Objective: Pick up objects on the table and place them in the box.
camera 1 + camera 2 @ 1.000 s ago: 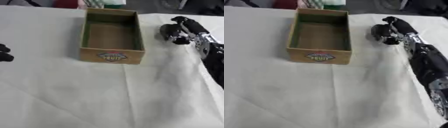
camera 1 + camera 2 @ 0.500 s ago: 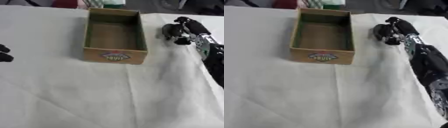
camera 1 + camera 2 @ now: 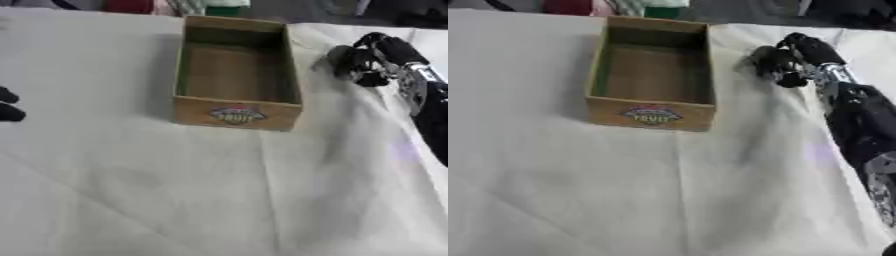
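An open cardboard box (image 3: 236,114) with a fruit label on its front wall stands at the middle back of the white cloth; its inside shows nothing but bare brown bottom. My right hand (image 3: 372,57) is just right of the box's far end, low over the cloth, its dark fingers curled downward. A dark grey rounded object shows under the fingers. My left hand (image 3: 9,107) shows only as dark tips at the left edge, well away from the box. No other loose object is visible on the cloth.
The white cloth (image 3: 219,190) covers the table and has soft folds toward the front. Beyond the far edge lie a red thing (image 3: 131,5) and a green thing (image 3: 223,7). My right forearm (image 3: 859,130) runs along the right side.
The box and cloth have slid slightly to the right, while the background has stayed put. My left hand has kept its place, while my right hand has moved a little.
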{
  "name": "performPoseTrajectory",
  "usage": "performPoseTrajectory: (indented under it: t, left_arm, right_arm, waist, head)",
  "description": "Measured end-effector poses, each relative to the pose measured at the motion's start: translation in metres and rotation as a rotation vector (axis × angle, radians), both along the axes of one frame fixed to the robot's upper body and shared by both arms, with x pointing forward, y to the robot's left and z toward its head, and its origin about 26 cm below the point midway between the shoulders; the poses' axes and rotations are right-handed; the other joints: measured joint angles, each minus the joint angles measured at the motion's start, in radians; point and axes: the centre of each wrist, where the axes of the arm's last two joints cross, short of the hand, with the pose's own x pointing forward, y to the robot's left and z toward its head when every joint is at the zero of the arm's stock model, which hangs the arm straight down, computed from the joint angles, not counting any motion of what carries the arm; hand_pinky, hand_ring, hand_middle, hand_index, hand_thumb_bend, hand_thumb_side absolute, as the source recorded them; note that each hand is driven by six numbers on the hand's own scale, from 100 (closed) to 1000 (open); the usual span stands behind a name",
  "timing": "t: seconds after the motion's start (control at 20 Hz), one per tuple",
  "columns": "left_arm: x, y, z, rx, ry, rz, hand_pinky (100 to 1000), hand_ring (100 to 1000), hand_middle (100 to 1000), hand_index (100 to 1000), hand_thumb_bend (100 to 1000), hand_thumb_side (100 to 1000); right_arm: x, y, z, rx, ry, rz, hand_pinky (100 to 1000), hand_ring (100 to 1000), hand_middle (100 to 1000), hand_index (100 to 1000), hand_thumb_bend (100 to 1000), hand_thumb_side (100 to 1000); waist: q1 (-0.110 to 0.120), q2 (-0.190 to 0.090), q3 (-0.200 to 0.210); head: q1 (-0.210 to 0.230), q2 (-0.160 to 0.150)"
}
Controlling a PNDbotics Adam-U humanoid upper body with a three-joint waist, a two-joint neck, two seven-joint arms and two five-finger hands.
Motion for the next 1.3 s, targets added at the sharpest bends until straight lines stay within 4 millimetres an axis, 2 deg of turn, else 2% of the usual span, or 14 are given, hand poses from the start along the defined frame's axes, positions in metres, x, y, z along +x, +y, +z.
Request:
performPoseTrajectory:
  t: [0.15, 0.3, 0.35, 0.5, 0.65, 0.8, 1.3]
  left_arm:
    - [0.000, 0.000, 0.000, 0.000, 0.000, 0.000, 728, 628, 633, 714, 100, 871]
    - [0.000, 0.000, 0.000, 0.000, -0.001, -0.001, 728, 628, 634, 715, 100, 870]
    - [0.000, 0.000, 0.000, 0.000, -0.001, -0.001, 728, 628, 634, 715, 100, 869]
    - [0.000, 0.000, 0.000, 0.000, -0.001, -0.001, 728, 629, 634, 715, 100, 869]
    - [0.000, 0.000, 0.000, 0.000, -0.001, -0.001, 728, 629, 635, 715, 100, 868]
    - [0.000, 0.000, 0.000, 0.000, -0.001, -0.001, 728, 629, 636, 715, 100, 868]
    - [0.000, 0.000, 0.000, -0.003, -0.001, -0.003, 727, 633, 637, 715, 100, 865]
  right_arm:
    - [0.000, 0.000, 0.000, 0.001, -0.011, 0.011, 460, 337, 459, 562, 100, 262]
    - [-0.001, -0.001, -0.001, 0.001, -0.030, 0.024, 385, 244, 364, 467, 100, 238]
    - [-0.001, -0.001, -0.001, 0.002, -0.037, 0.028, 339, 193, 306, 411, 100, 229]
    - [-0.001, 0.000, -0.003, 0.004, -0.064, 0.038, 257, 102, 205, 297, 100, 214]
    - [-0.002, 0.000, -0.005, 0.009, -0.104, 0.047, 184, 100, 116, 192, 100, 204]
    - [-0.001, 0.003, -0.006, 0.022, -0.153, 0.066, 139, 100, 100, 150, 100, 199]
    - [0.004, 0.009, 0.007, 0.050, -0.284, 0.131, 122, 100, 100, 136, 100, 185]
  waist:
    - [0.000, 0.000, -0.001]
    - [0.000, 0.000, -0.002]
    - [0.000, 0.000, -0.002]
    - [0.000, 0.000, -0.004]
    - [0.000, 0.000, -0.004]
    - [0.001, 0.000, -0.004]
    - [-0.004, -0.002, -0.009]
  head:
    - [-0.001, 0.000]
    - [-0.001, 0.000]
    - [-0.001, 0.000]
    - [-0.001, 0.000]
    - [-0.001, 0.000]
    - [-0.002, 0.000]
    - [-0.003, 0.000]
